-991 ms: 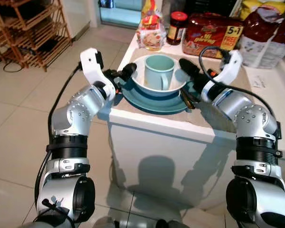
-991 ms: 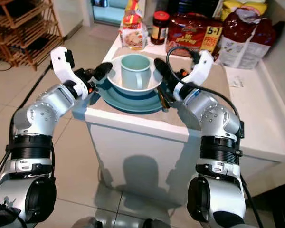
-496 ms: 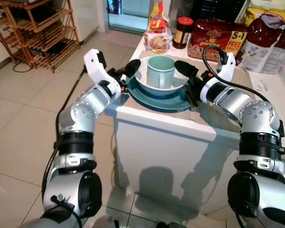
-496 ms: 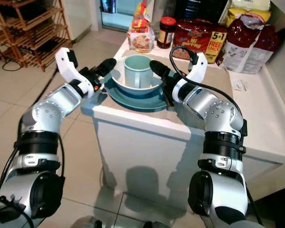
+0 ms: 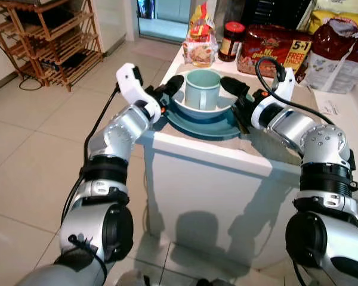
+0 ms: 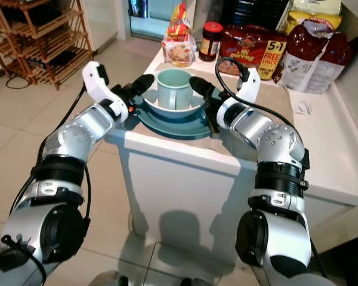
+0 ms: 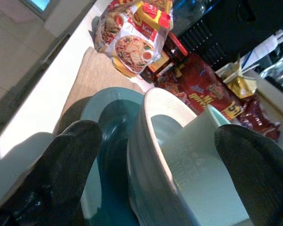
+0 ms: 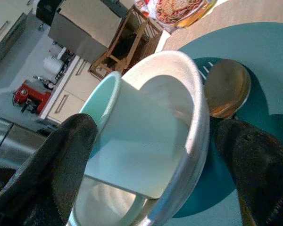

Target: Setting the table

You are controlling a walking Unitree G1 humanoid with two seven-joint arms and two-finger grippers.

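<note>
Indoors, a white counter (image 5: 203,156) with a beige mat (image 5: 298,95) stands on tiled floor (image 5: 30,149).

Round teal plate (image 5: 194,124): centre covered by white bowl (image 5: 188,109).
Pale green mug (image 5: 203,89): base sunk below the bowl rim.
Shiny metal spoon (image 8: 225,88): handle partly hidden behind the right gripper's finger.
Red snack bag (image 5: 271,50): small print unreadable.
Wooden rack (image 5: 45,37): top cropped by frame edge.

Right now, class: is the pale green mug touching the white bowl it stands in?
Touching. The right wrist view shows the pale green mug standing inside the white bowl, its base resting on the bowl's bottom.
</note>
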